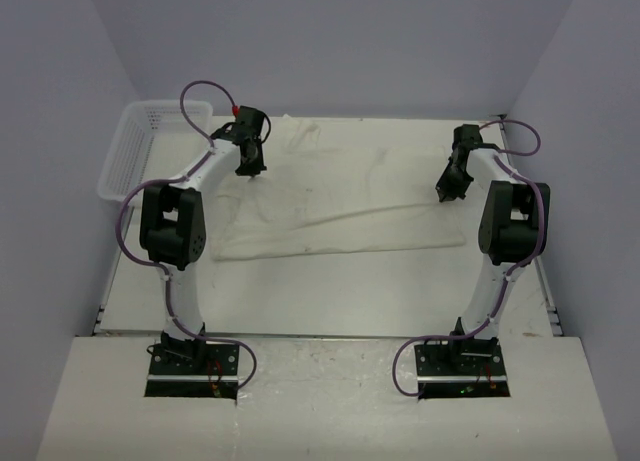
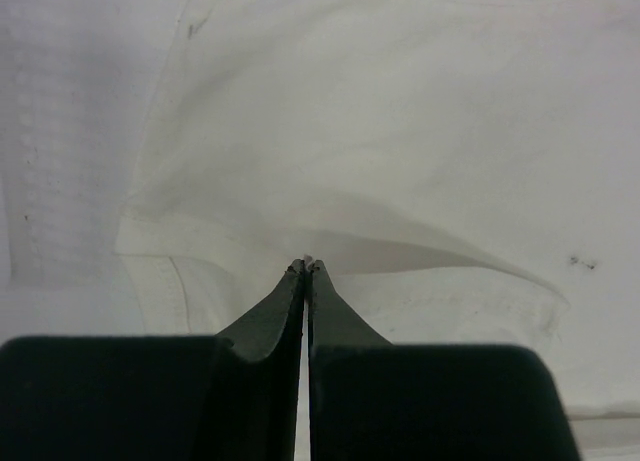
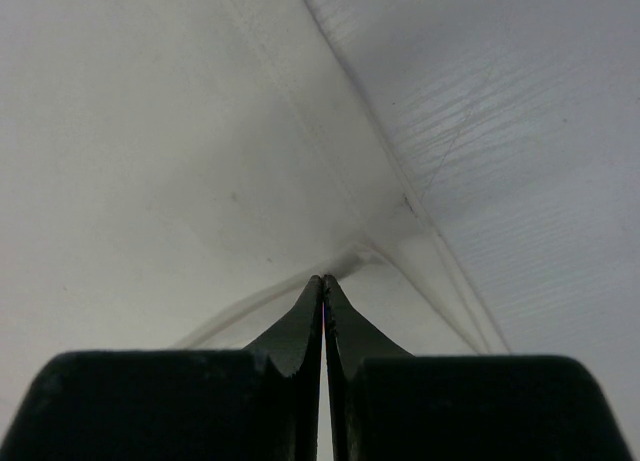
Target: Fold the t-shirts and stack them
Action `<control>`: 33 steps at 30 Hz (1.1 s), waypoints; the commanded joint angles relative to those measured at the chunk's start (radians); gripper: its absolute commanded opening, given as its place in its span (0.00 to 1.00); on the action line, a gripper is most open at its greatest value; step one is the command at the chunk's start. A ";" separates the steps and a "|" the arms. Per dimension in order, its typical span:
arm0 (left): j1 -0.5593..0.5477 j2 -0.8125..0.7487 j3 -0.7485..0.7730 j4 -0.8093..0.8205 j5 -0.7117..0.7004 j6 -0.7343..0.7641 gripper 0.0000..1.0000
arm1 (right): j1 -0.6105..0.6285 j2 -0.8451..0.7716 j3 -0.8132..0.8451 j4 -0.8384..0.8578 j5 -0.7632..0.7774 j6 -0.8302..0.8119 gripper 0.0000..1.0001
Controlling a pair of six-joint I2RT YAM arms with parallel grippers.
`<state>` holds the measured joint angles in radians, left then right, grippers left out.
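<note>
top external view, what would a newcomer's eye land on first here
The big cream t-shirt, spread wrinkled across the middle of the table, draws the eye first. The left claw and right claw are each shut on the fabric at its left and right edges, and the cloth tents up to their tips. A white mesh basket sits at the far left corner.

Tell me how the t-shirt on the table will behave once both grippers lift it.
Probably floppy: the t-shirt tents into a soft ridge at the left gripper, so it should sag between the pinches. Likely light, since the right gripper draws it up with thin closed tips. Its wrinkles suggest it will bunch rather than slide flat.
</note>
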<state>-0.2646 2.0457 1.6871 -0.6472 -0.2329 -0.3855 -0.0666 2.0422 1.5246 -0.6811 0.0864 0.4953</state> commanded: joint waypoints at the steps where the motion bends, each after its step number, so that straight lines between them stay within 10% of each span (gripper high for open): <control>1: -0.005 -0.015 0.049 0.032 -0.042 -0.007 0.00 | -0.001 -0.008 0.028 -0.003 0.001 -0.014 0.00; 33: -0.007 0.068 0.114 0.029 -0.129 -0.015 0.00 | 0.001 0.010 0.048 -0.015 0.001 -0.015 0.00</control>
<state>-0.2699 2.0655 1.7351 -0.6395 -0.3199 -0.3859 -0.0666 2.0426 1.5257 -0.6865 0.0868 0.4950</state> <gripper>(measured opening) 0.005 0.003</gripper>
